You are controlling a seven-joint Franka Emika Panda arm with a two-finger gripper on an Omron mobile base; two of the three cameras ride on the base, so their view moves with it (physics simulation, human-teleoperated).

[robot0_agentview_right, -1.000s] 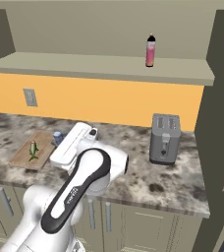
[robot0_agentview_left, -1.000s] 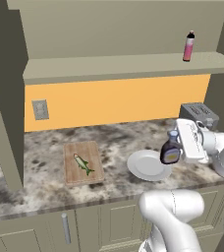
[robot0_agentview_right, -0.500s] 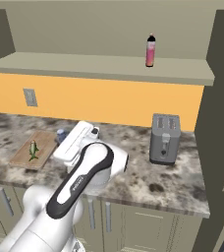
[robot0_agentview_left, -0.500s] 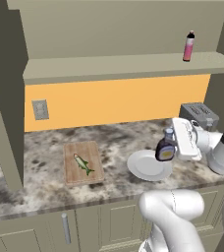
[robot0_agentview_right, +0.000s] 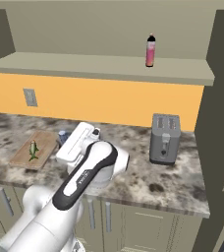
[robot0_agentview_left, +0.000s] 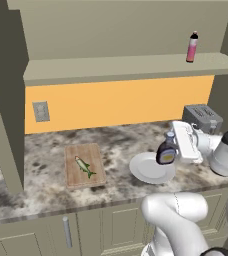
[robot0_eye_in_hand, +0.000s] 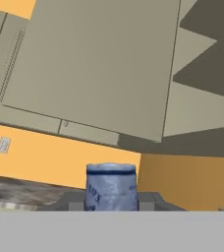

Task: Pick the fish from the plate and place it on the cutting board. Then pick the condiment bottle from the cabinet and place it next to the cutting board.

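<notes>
Toaster (robot0_agentview_left: 202,117) behind pincer (robot0_agentview_left: 170,148); pink bottle (robot0_agentview_left: 191,47) on shelf; plate (robot0_agentview_left: 148,168) below.

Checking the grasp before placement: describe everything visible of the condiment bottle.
The condiment bottle is squat and dark purple-brown with a yellow label, narrow neck and bluish-grey cap bearing faint dark print. It hangs roughly upright in the shut gripper, above the right edge of the white plate, clear of the counter. The hand view shows its cap between the fingertips.
</notes>
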